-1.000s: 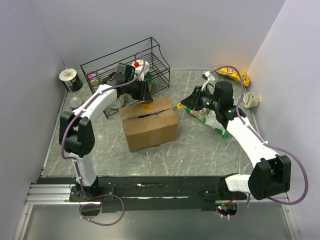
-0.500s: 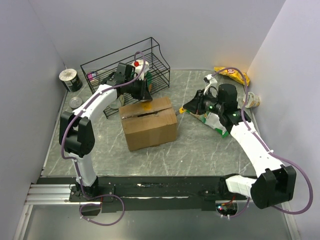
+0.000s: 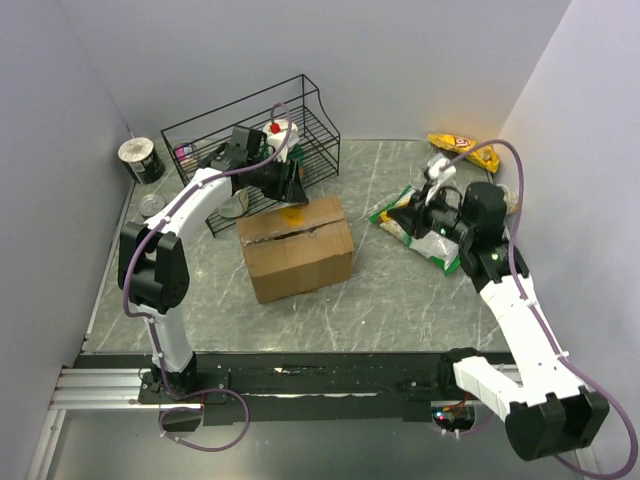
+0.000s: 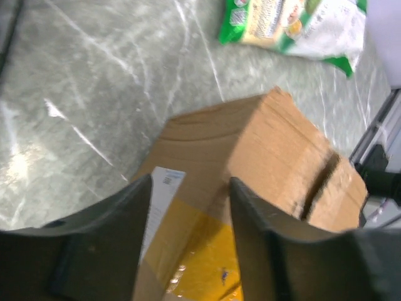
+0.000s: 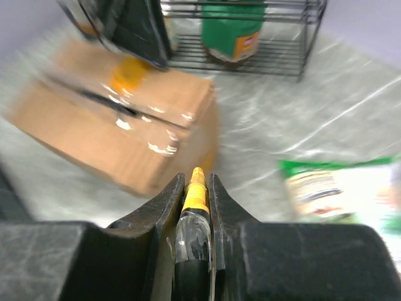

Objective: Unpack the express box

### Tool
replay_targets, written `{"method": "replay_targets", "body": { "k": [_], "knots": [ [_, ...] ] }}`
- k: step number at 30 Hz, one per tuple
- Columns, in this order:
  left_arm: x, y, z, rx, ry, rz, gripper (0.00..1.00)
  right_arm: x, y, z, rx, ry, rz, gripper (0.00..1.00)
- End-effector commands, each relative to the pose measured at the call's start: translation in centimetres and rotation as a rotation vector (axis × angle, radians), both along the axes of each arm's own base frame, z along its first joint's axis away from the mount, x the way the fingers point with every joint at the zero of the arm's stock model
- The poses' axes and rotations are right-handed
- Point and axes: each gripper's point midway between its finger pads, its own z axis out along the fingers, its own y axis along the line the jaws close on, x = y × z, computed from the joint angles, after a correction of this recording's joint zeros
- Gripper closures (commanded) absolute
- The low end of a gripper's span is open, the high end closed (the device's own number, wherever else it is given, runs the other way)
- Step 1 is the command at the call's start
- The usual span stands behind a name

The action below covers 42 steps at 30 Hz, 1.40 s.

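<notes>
Yellow-tipped tool [image 5: 195, 204], likely a cutter, is clamped tight between my right gripper [image 5: 195, 178] fingers, tip aimed at the express box [image 5: 119, 125] ahead-left of them, taped seam up; I'd guess that's for slitting the tape. My left gripper [image 4: 190, 188] fingers stand apart with nothing between them, right over the box's corner with the yellow label [image 4: 200, 251], probably to steady the carton. Room: wire rack [image 3: 250, 130] crowds just behind the left fingers, green snack bag [image 5: 338, 182] lies right of the right fingers, and the bare table [image 3: 400, 290] between bag and box is my open lane.
</notes>
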Motion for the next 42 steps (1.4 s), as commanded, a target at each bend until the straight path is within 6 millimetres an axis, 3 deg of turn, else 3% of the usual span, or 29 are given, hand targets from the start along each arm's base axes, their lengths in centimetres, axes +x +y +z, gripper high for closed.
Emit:
{"method": "replay_targets", "body": {
  "k": [1, 3, 4, 5, 6, 7, 8, 9, 10, 12, 13, 16, 17, 19, 21, 22, 23, 24, 29, 32, 34, 35, 36, 38, 39, 40, 41, 42],
  "knots": [
    [-1.3, -1.8, 3.2, -0.05, -0.071, -0.122, 0.36, 0.5, -1.5, -4.8, -0.344, -0.351, 0.104, 1.0],
    [-1.5, -1.7, 4.1, -0.049, -0.102, -0.143, 0.34, 0.6, -1.8, -5.4, -0.499, -0.554, 0.151, 1.0],
    [-1.9, -1.7, 4.5, -0.052, -0.102, -0.158, 0.31, 0.4, -1.9, -7.5, -0.548, -0.589, 0.176, 1.0],
    [-2.2, -1.6, 5.1, -0.043, -0.147, -0.191, 0.3, 0.5, -1.9, -7.8, -0.613, -0.672, 0.2, 1.0],
    [-2.4, -1.5, 5.3, -0.036, -0.16, -0.205, 0.29, 0.6, -1.7, -6.8, -0.635, -0.772, 0.192, 1.0],
    [-2.7, -1.2, 5.3, -0.024, -0.162, -0.211, 0.28, 0.0, -1.5, -8.7, -0.659, -0.789, 0.23, 1.0],
    [-2.9, -0.9, 5.7, -0.008, -0.193, -0.219, 0.27, -0.4, -1.1, -9.1, -0.708, -0.873, 0.277, 1.0],
    [-3.2, -0.7, 5.6, 0.006, -0.2, -0.229, 0.26, -0.6, -0.6, -8.3, -0.728, -0.981, 0.279, 1.0],
    [-3.5, -0.4, 5.8, 0.021, -0.218, -0.237, 0.25, -1.4, -0.3, -10.9, -0.75, -0.991, 0.324, 1.0],
    [-3.8, 0.6, 4.9, 0.082, -0.229, -0.242, 0.24, -2.4, 0.6, -11.3, -0.796, -1.146, 0.38, 1.0],
    [-3.9, 1.0, 4.9, 0.104, -0.242, -0.241, 0.23, -3.2, 0.8, -13.2, -0.816, -1.16, 0.422, 1.0],
    [-4.4, 2.2, 4.0, 0.168, -0.257, -0.244, 0.23, -5.6, 1.7, -16.6, -0.806, -1.2, 0.548, 0.86],
    [-4.5, 2.3, 3.9, 0.174, -0.26, -0.243, 0.23, -6.2, 1.9, -17.4, -0.803, -1.206, 0.58, 0.76],
    [-4.9, 2.7, 3.9, 0.189, -0.269, -0.244, 0.23, -7.7, 2.1, -19.9, -0.804, -1.185, 0.667, 0.66],
    [-5.3, 3.0, 3.9, 0.2, -0.27, -0.253, 0.22, -8.4, 2.1, -20.8, -0.787, -1.156, 0.696, 0.43],
    [-5.6, 3.1, 4.2, 0.203, -0.285, -0.265, 0.22, -9.1, 2.1, -21.8, -0.758, -1.085, 0.732, 0.21],
    [-5.8, 3.2, 4.4, 0.206, -0.291, -0.273, 0.22, -9.3, 2.1, -21.5, -0.755, -1.08, 0.734, 0.07],
    [-6.2, 3.4, 4.4, 0.211, -0.287, -0.28, 0.22, -9.5, 2.0, -21.5, -0.747, -1.058, 0.743, 0.0],
    [-7.7, 3.7, 4.7, 0.214, -0.3, -0.335, 0.2, -11.2, 0.5, -21.3, -0.759, -0.886, 0.747, 0.0],
    [-8.2, 4.1, 4.5, 0.231, -0.307, -0.361, 0.2, -11.2, -1.0, -19.1, -0.802, -0.808, 0.685, 0.0],
    [-8.4, 4.2, 4.2, 0.237, -0.326, -0.394, 0.2, -12.2, -1.6, -17.7, -0.775, -0.722, 0.67, 0.0],
    [-8.6, 4.2, 4.0, 0.238, -0.33, -0.411, 0.2, -12.2, -1.7, -16.7, -0.756, -0.708, 0.635, 0.0],
    [-8.5, 4.1, 4.0, 0.239, -0.339, -0.42, 0.2, -11.7, -1.5, -14.0, -0.736, -0.741, 0.581, 0.0],
    [-8.0, 4.3, 3.5, 0.267, -0.363, -0.44, 0.19, -11.2, -1.1, -11.8, -0.627, -0.656, 0.516, 0.0],
    [-7.5, 4.3, 3.4, 0.279, -0.374, -0.432, 0.19, -10.6, -0.7, -9.1, -0.623, -0.683, 0.485, 0.0],
    [-7.0, 4.3, 3.4, 0.285, -0.384, -0.424, 0.19, -9.5, -0.2, -6.7, -0.558, -0.656, 0.409, 0.0],
    [-6.6, 4.1, 4.0, 0.281, -0.411, -0.419, 0.19, -7.7, 0.5, -6.3, -0.532, -0.58, 0.375, 0.0],
    [-6.5, 4.0, 4.1, 0.275, -0.418, -0.423, 0.18, -6.2, 0.7, -2.7, -0.508, -0.586, 0.302, 0.0]
  ]
}}
